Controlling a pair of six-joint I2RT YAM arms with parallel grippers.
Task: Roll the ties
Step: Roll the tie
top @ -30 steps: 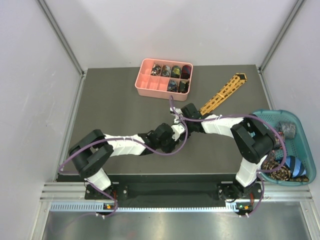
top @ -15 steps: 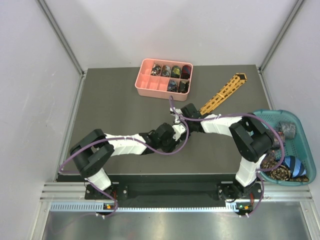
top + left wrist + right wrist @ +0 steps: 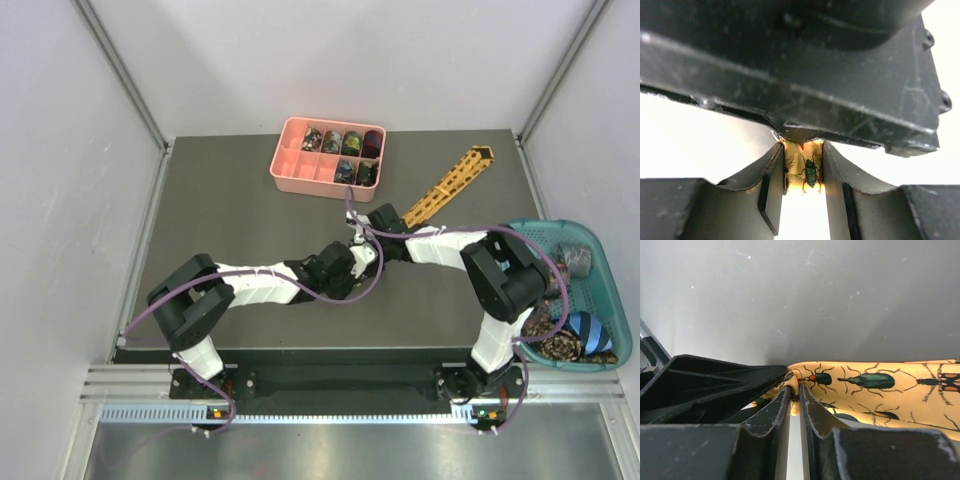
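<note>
Yellow tie [image 3: 865,390] looks light, floppy, prob. slick; grab at end. R gripper [image 3: 794,388] jaws pinch its fold; L gripper [image 3: 802,175] jaws straddle it, grip unclear.

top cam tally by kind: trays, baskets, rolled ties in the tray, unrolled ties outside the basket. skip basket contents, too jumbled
Pink plastic compartment tray: 1
Teal plastic basket: 1
Rolled tie coils in the tray's compartments: 6, as far as this view resolves
Golden-yellow patterned fabric tie, unrolled: 1
Total: 9
</note>
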